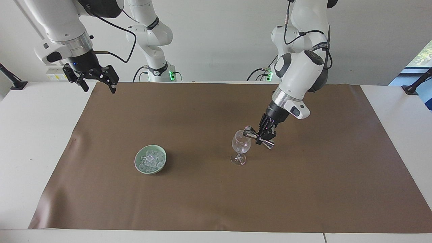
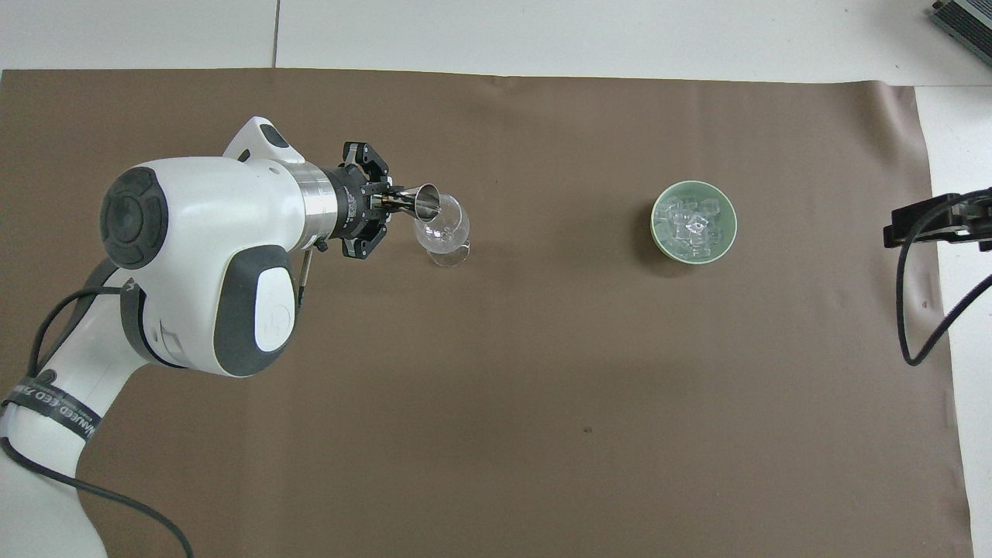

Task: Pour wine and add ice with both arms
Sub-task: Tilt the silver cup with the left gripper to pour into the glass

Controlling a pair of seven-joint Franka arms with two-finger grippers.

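Note:
A clear wine glass (image 1: 241,144) (image 2: 442,232) stands on the brown mat. My left gripper (image 1: 262,135) (image 2: 387,203) is shut on a small metal jigger (image 1: 257,136) (image 2: 422,203), tipped on its side with its mouth at the glass's rim. A pale green bowl (image 1: 137,163) (image 2: 660,240) holds several clear pieces of ice (image 1: 151,159) (image 2: 691,222); it sits toward the right arm's end of the table. My right gripper (image 1: 98,78) (image 2: 934,225) waits open, high over the mat's corner at its own end.
The brown mat (image 1: 216,202) (image 2: 542,403) covers most of the white table (image 1: 30,141). A black clamp mount (image 1: 416,82) stands at each end of the table's edge nearest the robots.

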